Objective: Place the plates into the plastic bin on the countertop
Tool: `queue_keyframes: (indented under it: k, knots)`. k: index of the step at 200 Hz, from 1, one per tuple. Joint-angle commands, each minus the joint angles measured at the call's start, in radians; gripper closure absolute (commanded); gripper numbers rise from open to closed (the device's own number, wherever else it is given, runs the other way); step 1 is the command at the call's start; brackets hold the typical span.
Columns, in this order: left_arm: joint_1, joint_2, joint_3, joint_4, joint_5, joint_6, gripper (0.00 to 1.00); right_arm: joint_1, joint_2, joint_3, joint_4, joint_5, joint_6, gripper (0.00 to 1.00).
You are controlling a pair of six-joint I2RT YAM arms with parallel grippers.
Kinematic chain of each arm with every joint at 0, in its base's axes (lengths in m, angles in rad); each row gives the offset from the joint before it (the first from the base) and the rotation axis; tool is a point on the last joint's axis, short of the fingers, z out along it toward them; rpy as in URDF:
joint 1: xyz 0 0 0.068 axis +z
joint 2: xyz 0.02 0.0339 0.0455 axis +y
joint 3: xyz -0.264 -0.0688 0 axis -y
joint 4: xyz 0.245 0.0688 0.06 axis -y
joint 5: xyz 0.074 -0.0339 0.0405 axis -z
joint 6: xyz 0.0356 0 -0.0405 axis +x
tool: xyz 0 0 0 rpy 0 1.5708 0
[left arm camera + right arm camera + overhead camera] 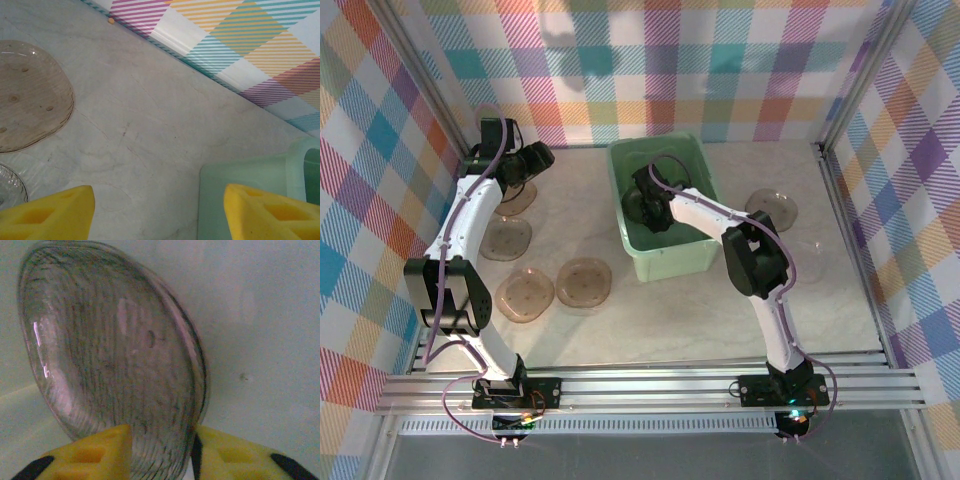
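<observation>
My right end effector (161, 440) straddles the rim of a plate (115, 350) tilted on edge inside the bin (260, 315), clamped or loose I cannot tell; advise laying it near flat before opening fully.

Robot lab test cell: plaid backdrop walls (620, 60), aluminium frame rails (650, 385), marble-look countertop (660, 325).

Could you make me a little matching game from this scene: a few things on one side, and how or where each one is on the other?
Things:
1 plastic bin
2 plate in the bin
3 left claw
4 plate right of the bin

Descriptions:
a open, holding nothing
b tilted up on its edge
c mint green
d lying flat on the countertop

Pairs: 1-c, 2-b, 3-a, 4-d.
</observation>
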Motion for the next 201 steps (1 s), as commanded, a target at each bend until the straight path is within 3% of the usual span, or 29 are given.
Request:
queue_keyframes:
  k: [1,35,68,166,201]
  knots:
    - [0.009,-0.024,0.019,-0.024,-0.013,0.011,0.32,-0.011,0.015,0.044,-0.021,-0.023,-0.028,0.56]
    - [0.004,-0.027,0.014,-0.027,-0.023,0.000,0.31,-0.016,0.017,0.089,-0.082,-0.053,-0.061,0.19]
    - [-0.014,-0.022,0.015,-0.030,-0.041,-0.004,0.32,-0.018,-0.002,0.078,-0.087,-0.072,-0.085,0.00]
    - [-0.036,-0.028,-0.018,-0.052,-0.065,-0.009,0.31,-0.036,-0.132,-0.007,-0.036,-0.051,-0.226,0.01]
    - [-0.036,-0.040,-0.037,-0.119,-0.076,0.003,0.31,-0.039,-0.218,-0.061,0.038,0.033,-0.337,0.01]
